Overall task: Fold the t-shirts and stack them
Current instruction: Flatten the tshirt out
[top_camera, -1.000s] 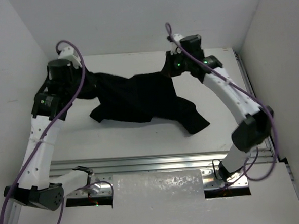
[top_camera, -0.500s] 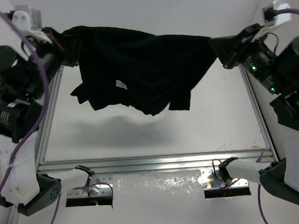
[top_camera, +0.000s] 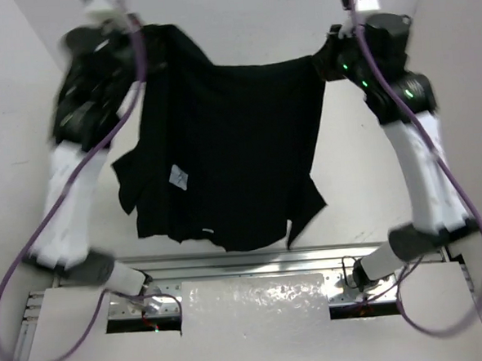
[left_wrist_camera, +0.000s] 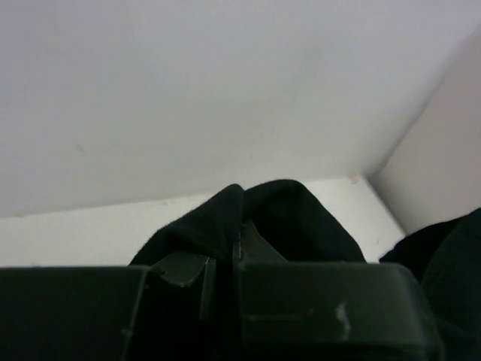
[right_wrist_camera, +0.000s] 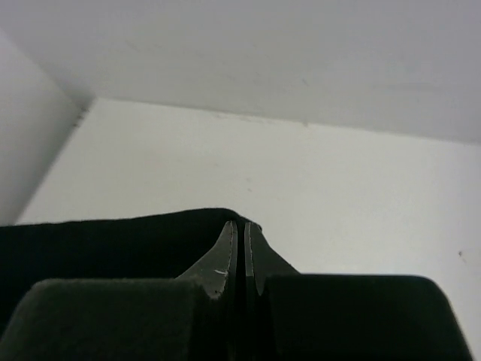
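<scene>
I see the black t-shirt (top_camera: 227,157) hanging spread out in the air. My left gripper (left_wrist_camera: 224,252) and right gripper (right_wrist_camera: 240,233) each pinch its top edge.

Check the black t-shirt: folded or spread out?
Spread, not folded. The t-shirt hangs full-length between the left gripper and right gripper, each shut on its top edge; the bottom dangles free.

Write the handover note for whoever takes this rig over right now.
Left hand: shut on the t-shirt, at one end of its upper edge.
Right hand: shut on the other end.
The t-shirt hangs spread between both hands over the table; it is the only garment in view.
Done: shirt gripped and held open.
Left: lay it flat, fold it, set it down for the stack. No fold made yet.
</scene>
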